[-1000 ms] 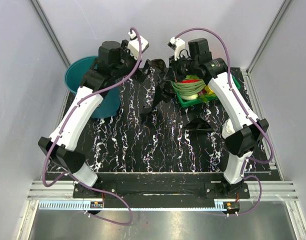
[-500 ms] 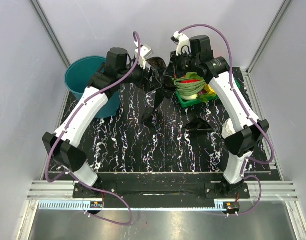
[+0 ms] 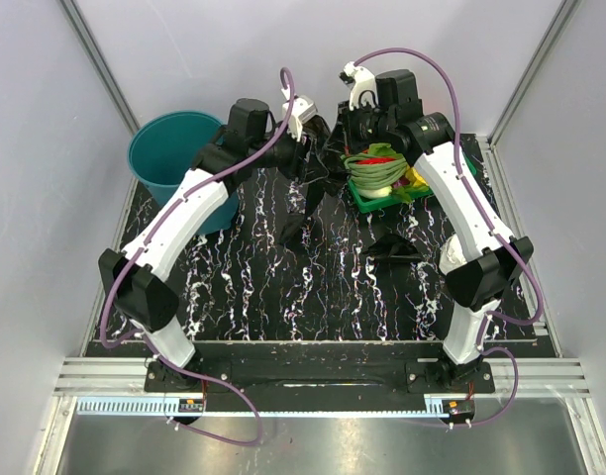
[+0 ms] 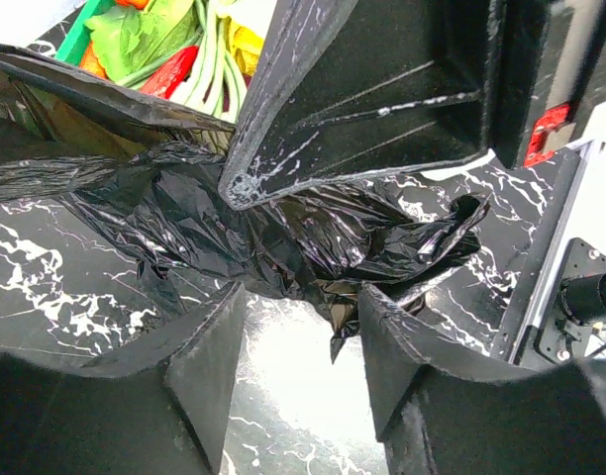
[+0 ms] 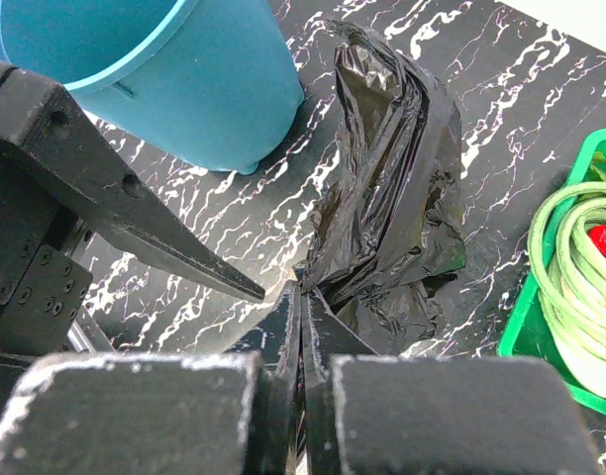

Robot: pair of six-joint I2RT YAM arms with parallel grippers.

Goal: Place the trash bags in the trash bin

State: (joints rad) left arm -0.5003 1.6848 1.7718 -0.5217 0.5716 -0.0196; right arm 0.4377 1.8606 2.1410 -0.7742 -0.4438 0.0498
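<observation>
Black bag (image 5: 392, 198): crumpled and glossy, drawn up over the far middle of the table, between bin and tray, outside the bin.
Right gripper (image 5: 301, 292): fingers pressed together, pinching the bag's edge at their tips.
Left gripper (image 4: 301, 307): fingers spread, one on either side of the bag's lower wad, with a gap between them.
Bin (image 5: 214, 99): teal, upright at the far left, near the bag but apart from it.
Tray (image 3: 367, 203): green, holding vegetables, just right of the bag.
Table (image 3: 333, 287): black with white veins.
</observation>
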